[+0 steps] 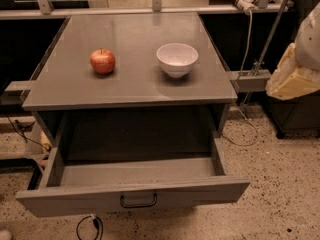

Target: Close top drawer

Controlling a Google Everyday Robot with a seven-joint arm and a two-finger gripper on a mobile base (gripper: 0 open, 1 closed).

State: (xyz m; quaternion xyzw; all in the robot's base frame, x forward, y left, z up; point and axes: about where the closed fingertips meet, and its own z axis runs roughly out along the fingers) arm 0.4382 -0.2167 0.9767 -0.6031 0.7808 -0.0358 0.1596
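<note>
The top drawer (200,194) is a wide grey drawer pulled far out of the cabinet toward me. Its inside (135,171) holds nothing. Its small dark bar handle (138,201) sits at the centre of the flat front. Of my arm, only a white and cream-coloured section (295,76) shows at the right edge, about level with the cabinet top and well right of the drawer. That section is my gripper.
A red apple (102,61) and a white bowl (177,59) stand on the grey cabinet top (135,84). Cables (240,129) lie on the speckled floor at the right and a cord (90,226) under the drawer front. Dark shelving stands behind.
</note>
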